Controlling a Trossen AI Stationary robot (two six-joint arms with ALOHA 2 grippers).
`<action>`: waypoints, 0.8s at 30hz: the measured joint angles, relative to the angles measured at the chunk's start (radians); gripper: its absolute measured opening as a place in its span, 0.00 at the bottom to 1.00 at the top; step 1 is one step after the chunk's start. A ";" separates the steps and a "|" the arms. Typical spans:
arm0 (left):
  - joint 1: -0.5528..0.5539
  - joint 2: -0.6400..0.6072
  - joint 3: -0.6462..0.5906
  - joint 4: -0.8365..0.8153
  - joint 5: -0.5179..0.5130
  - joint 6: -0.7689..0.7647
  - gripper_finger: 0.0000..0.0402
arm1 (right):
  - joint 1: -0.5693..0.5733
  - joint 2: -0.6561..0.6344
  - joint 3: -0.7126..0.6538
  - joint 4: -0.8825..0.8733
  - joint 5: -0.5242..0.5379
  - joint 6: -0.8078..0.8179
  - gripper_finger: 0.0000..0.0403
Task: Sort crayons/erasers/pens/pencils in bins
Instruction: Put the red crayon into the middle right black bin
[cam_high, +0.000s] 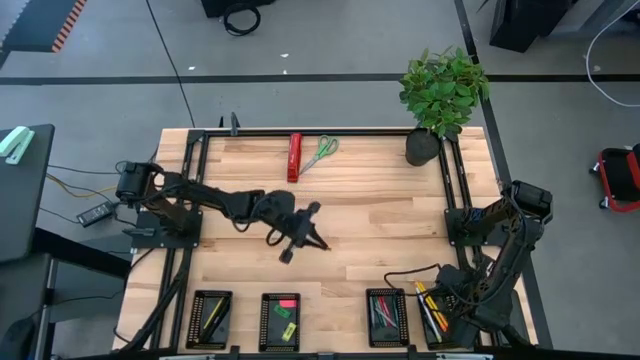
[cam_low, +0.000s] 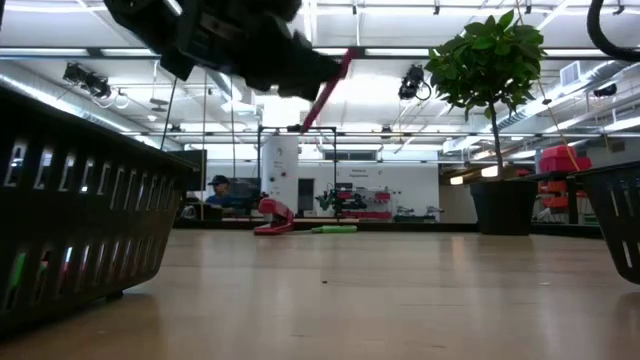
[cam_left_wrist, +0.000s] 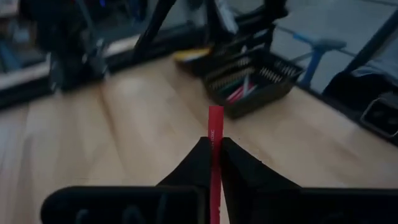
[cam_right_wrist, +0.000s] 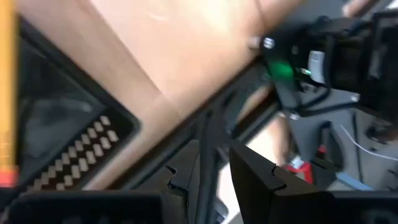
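Left tool (cam_left_wrist: 214, 163) sits nearest the lens in its wrist view, fingers pinched onto a red crayon (cam_left_wrist: 215, 134) that sticks out past the tips. In the high view the same tool (cam_high: 312, 238) hovers over the middle of the worktop (cam_high: 380, 215), well apart from the bins and on the plant's far-left side. Low view: crayon (cam_low: 326, 90) held tilted, clear of the wood.

Four black bins line the worktop edge opposite the potted plant (cam_high: 443, 92). Counting away from the plant's side:
- bin nearest the right arm (cam_high: 430, 316): yellow and white sticks, pens or pencils; cannot tell which.
- next bin (cam_high: 386, 317): red crayons (cam_high: 383, 315).
- third bin (cam_high: 280, 320): pink eraser (cam_high: 288, 303) and green erasers (cam_high: 282, 317).
- last bin (cam_high: 209, 318): yellowish sticks.

Right tool (cam_right_wrist: 214, 169): moving over the worktop beside the first bin, jaws standing narrowly apart, nothing between them.

Red bar-shaped tool (cam_high: 294, 157) and green-handled scissors (cam_high: 320, 154) lie touching, on the plant's edge of the worktop, well left of the pot.
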 joint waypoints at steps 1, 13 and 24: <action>-0.010 0.000 0.000 0.018 0.001 0.004 0.07 | 0.000 0.000 0.000 -0.013 -0.007 0.000 0.23; -0.065 0.023 0.001 0.298 -0.002 0.011 0.07 | 0.000 -0.074 0.067 -0.047 0.018 0.074 0.23; -0.148 0.267 0.231 0.398 -0.003 0.015 0.07 | 0.000 -0.245 0.079 -0.049 0.326 0.191 0.23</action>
